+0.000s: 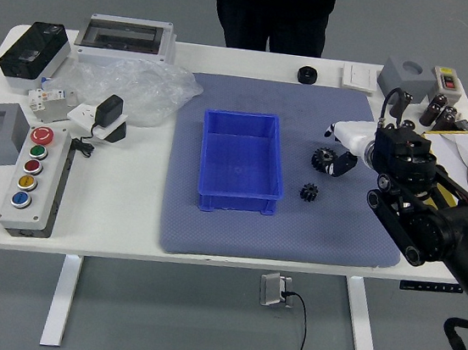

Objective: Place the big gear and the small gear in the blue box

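My right hand (pixel 336 147) is over the mat's right part, its fingers spread with the tips around the right side of the big black gear (pixel 322 158). Contact with the gear cannot be told. The small black gear (pixel 309 192) lies flat on the mat, just below the big one. Left of both gears stands the open blue box (pixel 240 163), with nothing inside it. My left arm is out of view.
A grey-blue mat (pixel 201 237) covers the table's middle. A black round object (pixel 307 75) lies at its far edge. Plastic wrap (pixel 133 90) and a button box (pixel 35 180) are on the left. A person (pixel 273 13) stands at the far side, hands unseen.
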### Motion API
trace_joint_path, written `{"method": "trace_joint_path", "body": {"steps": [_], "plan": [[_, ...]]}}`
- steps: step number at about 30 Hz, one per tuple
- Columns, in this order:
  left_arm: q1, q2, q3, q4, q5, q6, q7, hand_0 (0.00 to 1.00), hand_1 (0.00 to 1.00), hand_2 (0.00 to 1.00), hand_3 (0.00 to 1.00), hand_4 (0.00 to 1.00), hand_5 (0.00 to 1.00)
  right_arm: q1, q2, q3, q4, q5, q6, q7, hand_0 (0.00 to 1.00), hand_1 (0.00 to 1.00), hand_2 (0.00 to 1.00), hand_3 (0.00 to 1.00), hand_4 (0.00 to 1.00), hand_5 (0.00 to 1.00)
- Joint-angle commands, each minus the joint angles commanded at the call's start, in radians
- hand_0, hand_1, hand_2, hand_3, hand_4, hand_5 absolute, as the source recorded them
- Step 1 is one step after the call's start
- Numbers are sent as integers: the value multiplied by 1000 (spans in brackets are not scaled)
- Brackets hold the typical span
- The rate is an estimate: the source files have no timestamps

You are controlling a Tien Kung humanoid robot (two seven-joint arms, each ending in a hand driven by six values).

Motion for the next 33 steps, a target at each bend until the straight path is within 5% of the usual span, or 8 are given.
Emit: {"method": "trace_joint_path", "body": {"steps": [33], "plan": [[-13,-12,2,0,-2,-1,3,780,748,738,679,555,246,42,70,-1,-152,0,-19,12,831,738,795,842,751,259]]}}
